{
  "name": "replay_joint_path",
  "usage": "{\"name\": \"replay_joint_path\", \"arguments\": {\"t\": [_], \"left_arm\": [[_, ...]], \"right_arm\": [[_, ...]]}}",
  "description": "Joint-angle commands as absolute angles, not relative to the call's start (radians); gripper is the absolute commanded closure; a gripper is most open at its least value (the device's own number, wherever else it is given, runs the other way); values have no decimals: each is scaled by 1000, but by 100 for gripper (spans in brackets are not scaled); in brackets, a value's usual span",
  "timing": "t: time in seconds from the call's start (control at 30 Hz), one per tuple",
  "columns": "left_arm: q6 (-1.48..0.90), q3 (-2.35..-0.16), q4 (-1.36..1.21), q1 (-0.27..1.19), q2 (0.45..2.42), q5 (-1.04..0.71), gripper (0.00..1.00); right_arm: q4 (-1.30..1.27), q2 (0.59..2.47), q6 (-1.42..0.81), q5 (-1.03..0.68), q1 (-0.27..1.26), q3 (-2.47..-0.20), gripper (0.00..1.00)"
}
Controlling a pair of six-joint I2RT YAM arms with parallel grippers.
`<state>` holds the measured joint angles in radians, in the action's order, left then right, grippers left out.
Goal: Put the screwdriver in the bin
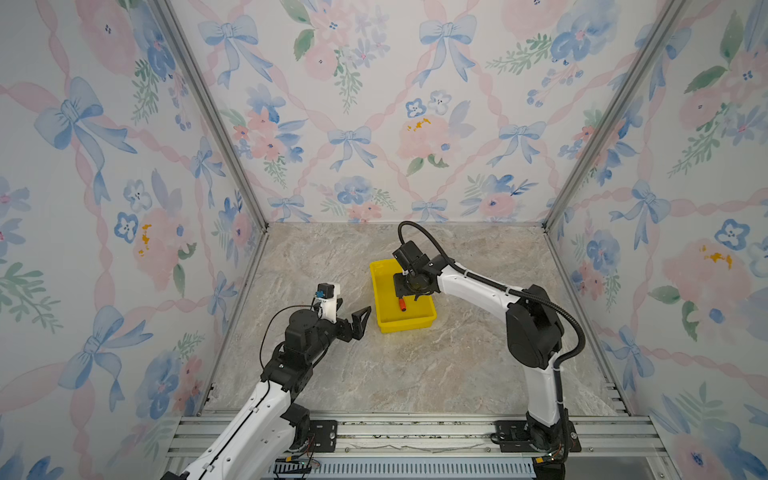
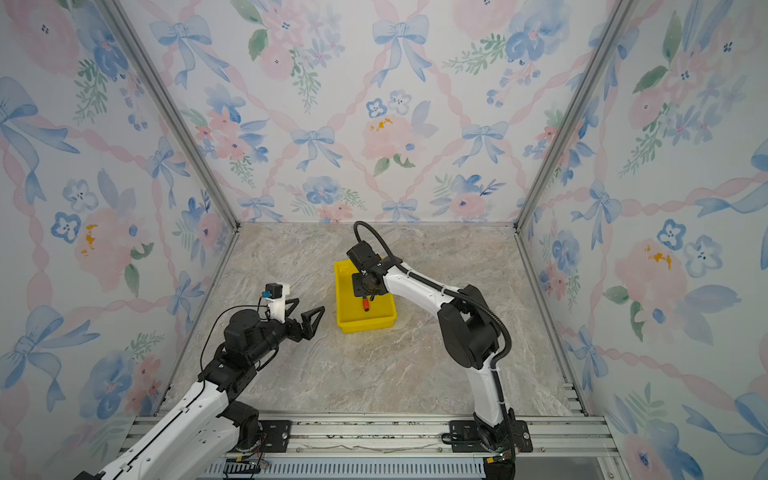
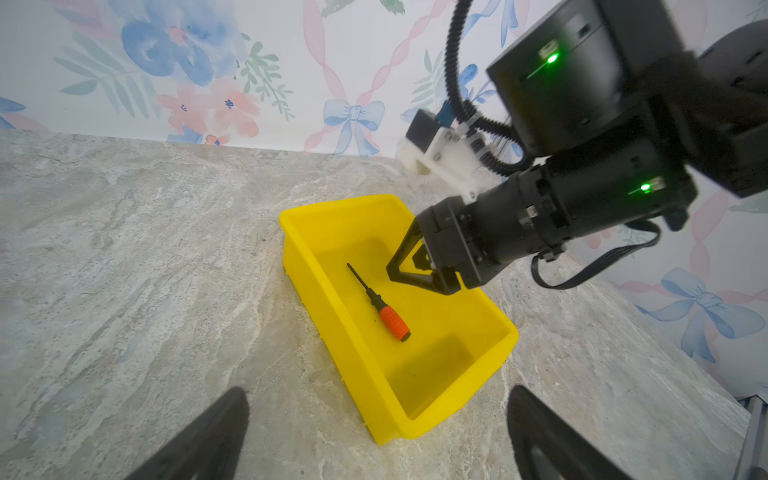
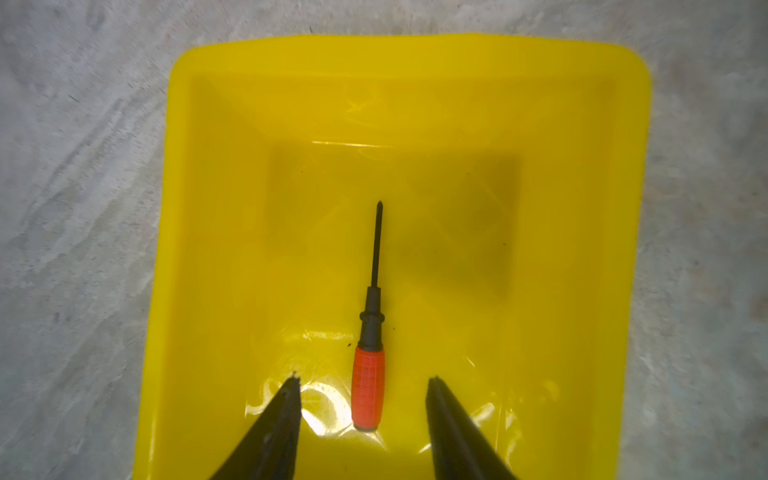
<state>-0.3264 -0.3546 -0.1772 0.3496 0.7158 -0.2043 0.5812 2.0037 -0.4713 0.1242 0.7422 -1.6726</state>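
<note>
Here, one screwdriver (image 4: pixel 372 316) lies flat on the floor of the single yellow bin (image 4: pixel 415 45), which sits midway across the worktop (image 1: pixel 415 365), nearer its far edge. Of the two grippers, the right gripper (image 4: pixel 364 377) hangs over the handle, jaws parted and gripping nothing. The left gripper (image 2: pixel 310 304) is spread wide and empty, just beside the bin's left wall.

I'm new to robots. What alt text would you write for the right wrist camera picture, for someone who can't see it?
A small screwdriver with an orange-red handle lies flat inside a yellow bin. The right claw is open, its two black tips apart on either side of the handle.
</note>
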Motion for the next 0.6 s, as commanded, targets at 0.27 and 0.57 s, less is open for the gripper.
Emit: {"name": "replay_joint_path", "arguments": {"t": [0.27,0.57], "left_arm": [[-350,-345,-70,358,637,100,2],[-328,-327,-39,354,648,227,3]], "right_arm": [[529,1493,-398,289,728,-1283,17],[638,1041,-417,562,618,-925,3]]}}
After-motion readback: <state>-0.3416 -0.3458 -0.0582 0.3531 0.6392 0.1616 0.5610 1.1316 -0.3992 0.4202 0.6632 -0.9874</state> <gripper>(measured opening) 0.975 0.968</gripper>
